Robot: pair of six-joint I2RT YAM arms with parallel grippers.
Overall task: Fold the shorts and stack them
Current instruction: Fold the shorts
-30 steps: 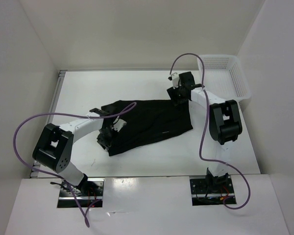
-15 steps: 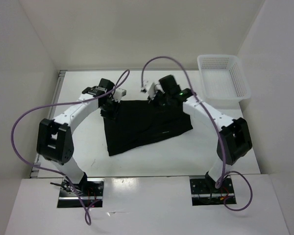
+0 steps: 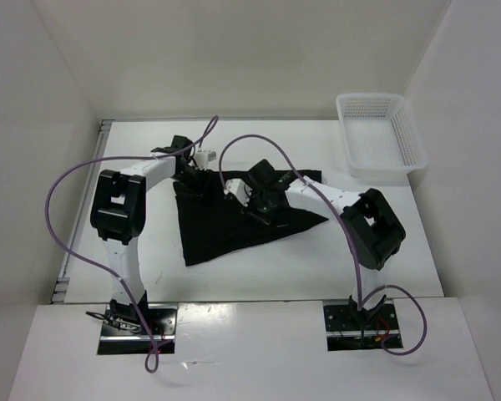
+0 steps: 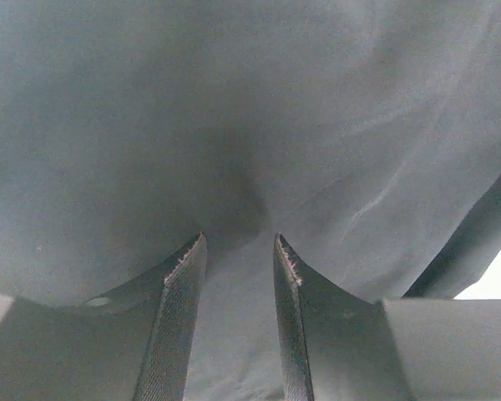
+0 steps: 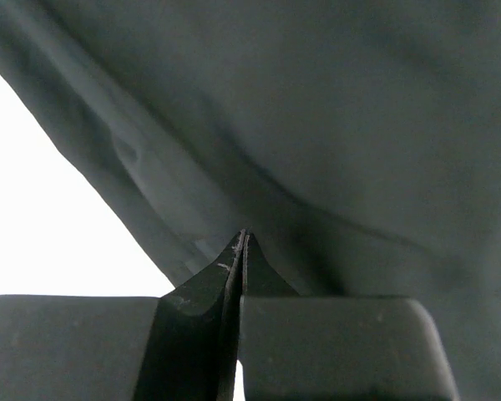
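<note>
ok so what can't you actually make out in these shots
- Whether the left tool pinches the shorts or only presses on them: left wrist view, cloth fills the gap.
- Parts of the shorts' far edge: top view, both tools cover them.
- The shorts' outline: both wrist views, cut off by the frame edges.
- The tips of the right tool: top view, its own body hides them.

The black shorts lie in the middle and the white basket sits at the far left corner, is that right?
No: the basket sits at the far right corner, as the top view shows. The shorts do lie in the middle.
</note>
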